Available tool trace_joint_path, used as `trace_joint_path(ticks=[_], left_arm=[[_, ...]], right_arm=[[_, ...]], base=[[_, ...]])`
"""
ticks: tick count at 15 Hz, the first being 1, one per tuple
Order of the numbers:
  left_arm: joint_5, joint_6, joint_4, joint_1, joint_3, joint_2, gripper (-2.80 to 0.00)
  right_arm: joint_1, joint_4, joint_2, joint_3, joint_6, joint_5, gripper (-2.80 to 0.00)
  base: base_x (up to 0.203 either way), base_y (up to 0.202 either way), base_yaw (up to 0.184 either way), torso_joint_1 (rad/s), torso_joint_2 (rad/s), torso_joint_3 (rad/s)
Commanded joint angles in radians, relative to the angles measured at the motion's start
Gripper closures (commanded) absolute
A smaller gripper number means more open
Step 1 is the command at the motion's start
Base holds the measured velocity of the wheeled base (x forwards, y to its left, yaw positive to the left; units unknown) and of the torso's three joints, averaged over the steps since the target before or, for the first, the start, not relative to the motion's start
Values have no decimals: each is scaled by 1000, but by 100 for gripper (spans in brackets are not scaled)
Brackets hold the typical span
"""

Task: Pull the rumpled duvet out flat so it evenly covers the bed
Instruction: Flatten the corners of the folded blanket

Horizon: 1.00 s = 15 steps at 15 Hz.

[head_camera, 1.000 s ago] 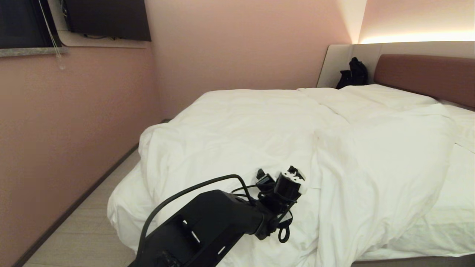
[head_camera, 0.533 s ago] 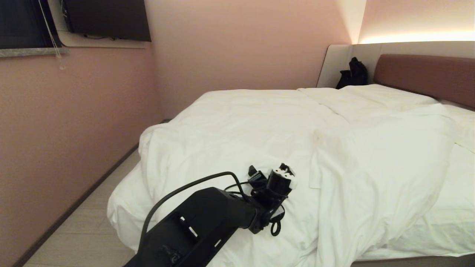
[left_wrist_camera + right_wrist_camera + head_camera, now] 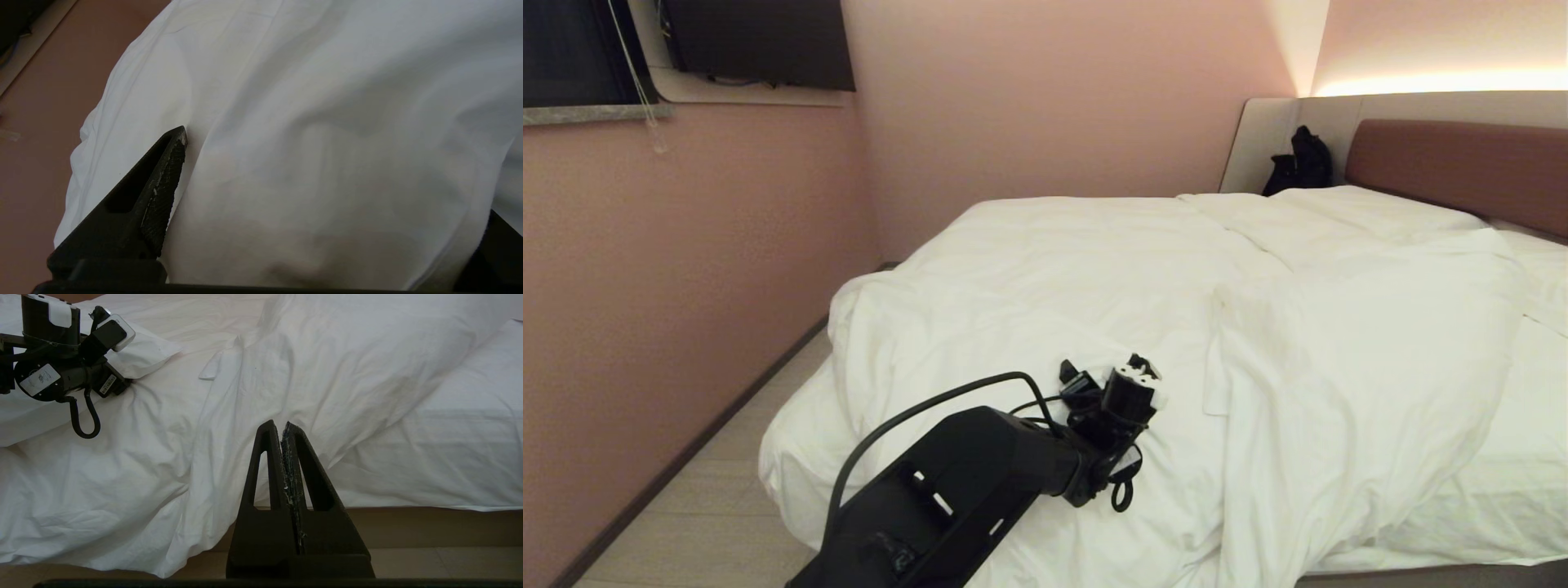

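Pink-walled room; bed [image 3: 1421, 572] draped unevenly by the duvet [image 3: 1045, 269]. Duvet judged soft, bulky, light; best pinched at folded edge, 3 o'clock of left gripper [image 3: 327, 196], fingers spread wide. Right gripper [image 3: 285, 430] parked, fingers pressed together.

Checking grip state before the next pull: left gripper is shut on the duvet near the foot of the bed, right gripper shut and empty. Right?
Not quite. The left gripper is open: the left wrist view shows its fingers spread wide over the duvet, gripping nothing. The rest holds: it is near the foot of the bed, and the right gripper is shut and empty.
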Motion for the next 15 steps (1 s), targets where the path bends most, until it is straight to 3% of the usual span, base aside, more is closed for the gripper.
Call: trace_joint_path(ticks=[1,5,6,15], left_arm=[[5,3,-3,0,0,0,-280],[7,0,-4,6,1,1,-277],[7,0,-5,3,0,1,0],[8,0,-6,6,10,-12,0]], right_arm=[[0,0,0,0,0,0,0],[0,0,0,0,0,0,0],[0,0,0,0,0,0,0],[0,0,0,0,0,0,0]], base=[[0,0,0,0,0,0],[0,0,0,0,0,0],[0,0,0,0,0,0],[0,0,0,0,0,0]])
